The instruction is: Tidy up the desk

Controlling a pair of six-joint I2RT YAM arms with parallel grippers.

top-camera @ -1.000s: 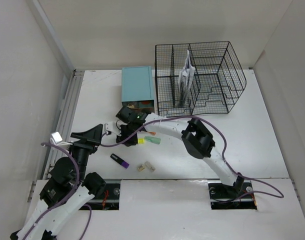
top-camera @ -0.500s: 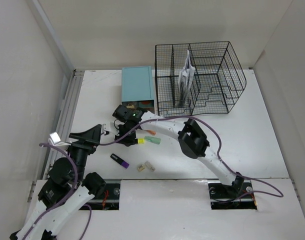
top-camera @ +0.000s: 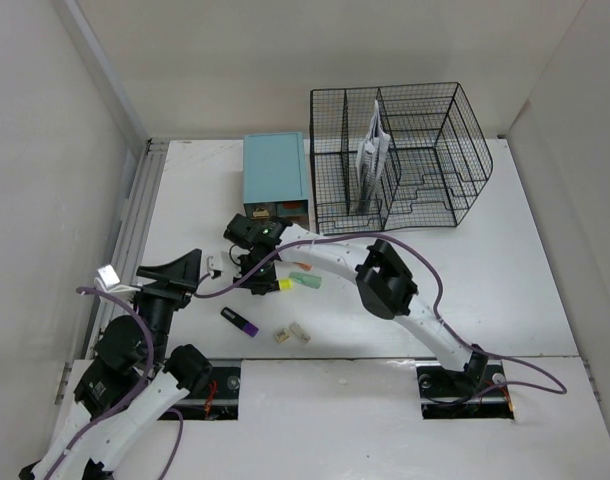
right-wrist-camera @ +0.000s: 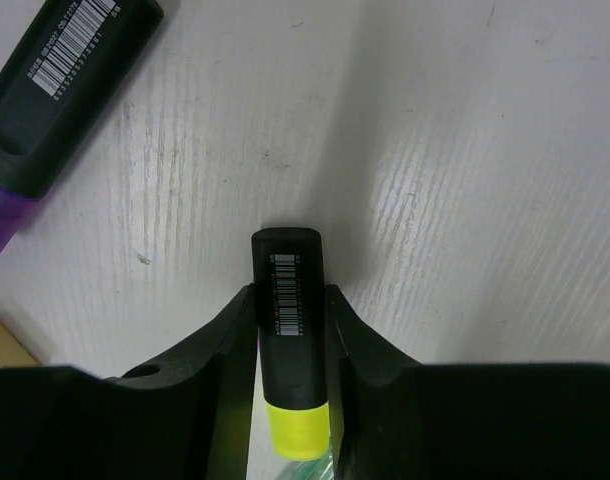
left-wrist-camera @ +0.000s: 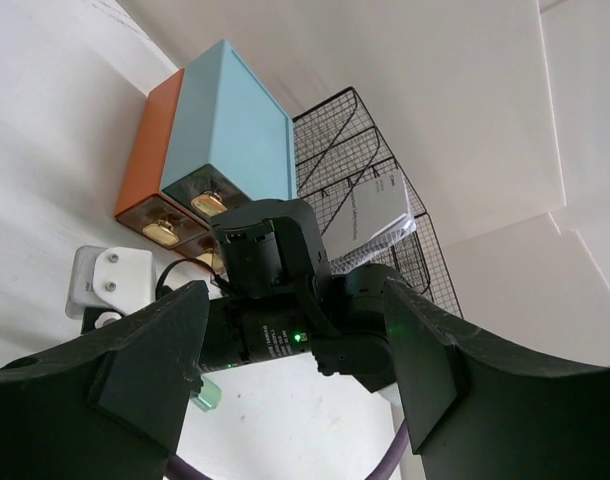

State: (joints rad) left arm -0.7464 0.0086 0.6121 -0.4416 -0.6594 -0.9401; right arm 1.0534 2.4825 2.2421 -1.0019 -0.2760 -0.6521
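Right tool (right-wrist-camera: 290,310) is clamped narrow on the yellow highlighter (right-wrist-camera: 288,330): fingers on both sides of the black barrel, yellow cap toward the wrist. I can't tell whether the pen is off the counter (top-camera: 505,280) or only just touching it. I read this as the pick step of the tidy-up, with grasp made and carry not yet begun. The next move needs a straight lift that clears the purple highlighter (right-wrist-camera: 55,80) nearby and the green marker (top-camera: 307,282) just beside the tool. After that comes a short carry to wherever pens go, probably the drawer box (top-camera: 275,175) just beyond, though the rack (top-camera: 400,160) is possible too. The grip is on the barrel, away from the cap, so the cap end may swing on the lift. The right arm is stretched across to left-centre of the counter, elbow raised mid-counter and wrist pitched down in front of the box. Left tool (left-wrist-camera: 295,340) is spread wide and holds nothing. That arm is folded near its base at the near-left corner, tool raised and aimed at the box, with a white adapter (left-wrist-camera: 110,280) just ahead. The counter holds the loose pens near centre-left, and the box and rack stand along the far edge.
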